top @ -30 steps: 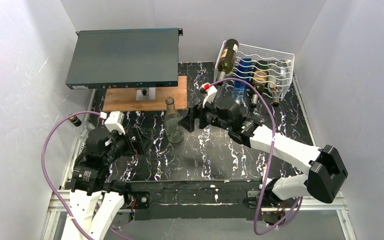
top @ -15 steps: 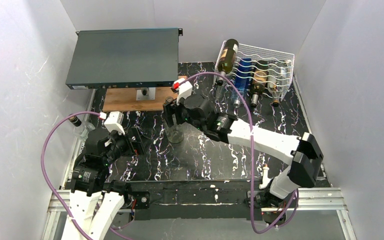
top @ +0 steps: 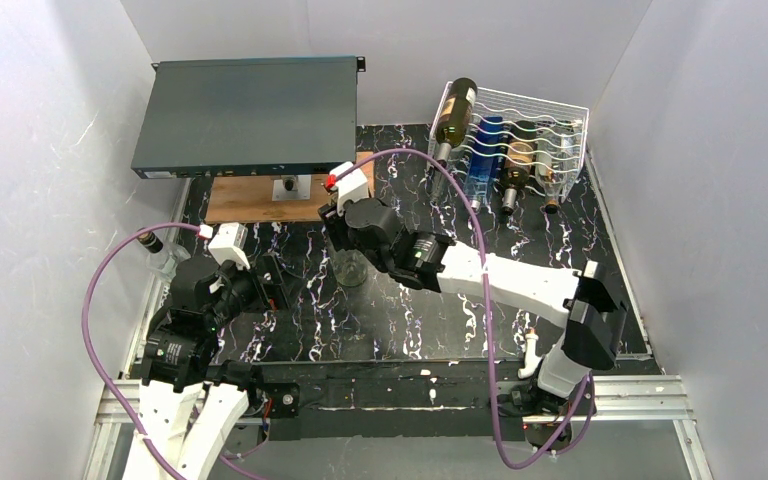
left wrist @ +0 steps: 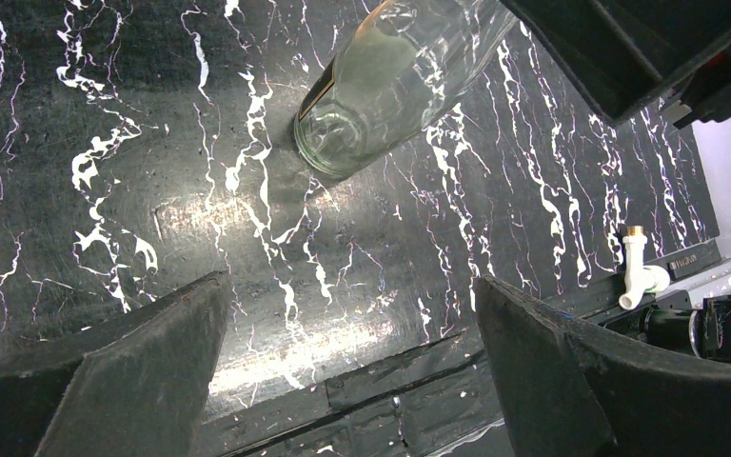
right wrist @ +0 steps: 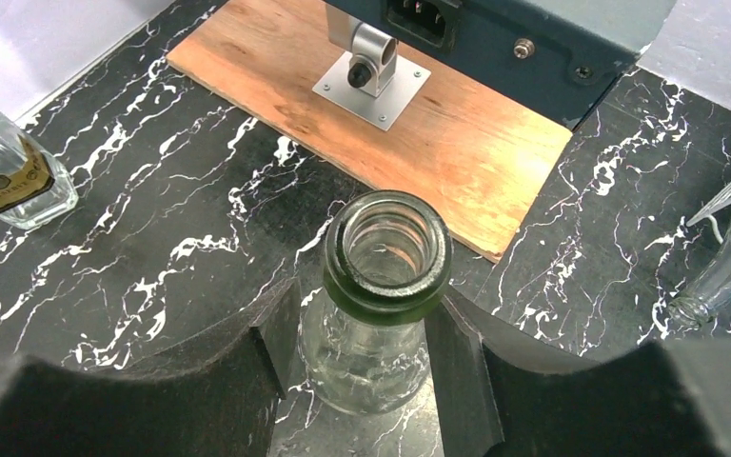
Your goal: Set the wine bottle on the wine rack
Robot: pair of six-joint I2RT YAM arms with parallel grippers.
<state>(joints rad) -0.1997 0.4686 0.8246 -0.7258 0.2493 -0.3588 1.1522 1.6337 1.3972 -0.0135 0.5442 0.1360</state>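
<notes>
Black marbled worktop carries the wine bottle, upright near its middle and well apart from the wine rack. The right tool straddles the neck just under the lip; whether it clamps I cannot tell. The left tool gapes empty. Glass is stiff, slippery and breakable; the neck looks like the best hold.

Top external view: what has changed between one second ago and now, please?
The right arm swung left, away from the wine rack, to the clear bottle standing mid-table. The right gripper now straddles the bottle's neck, one of its jaws on each side; whether it grips yet is unclear. The left arm, the clear bottle and the racked bottles stayed put.
</notes>
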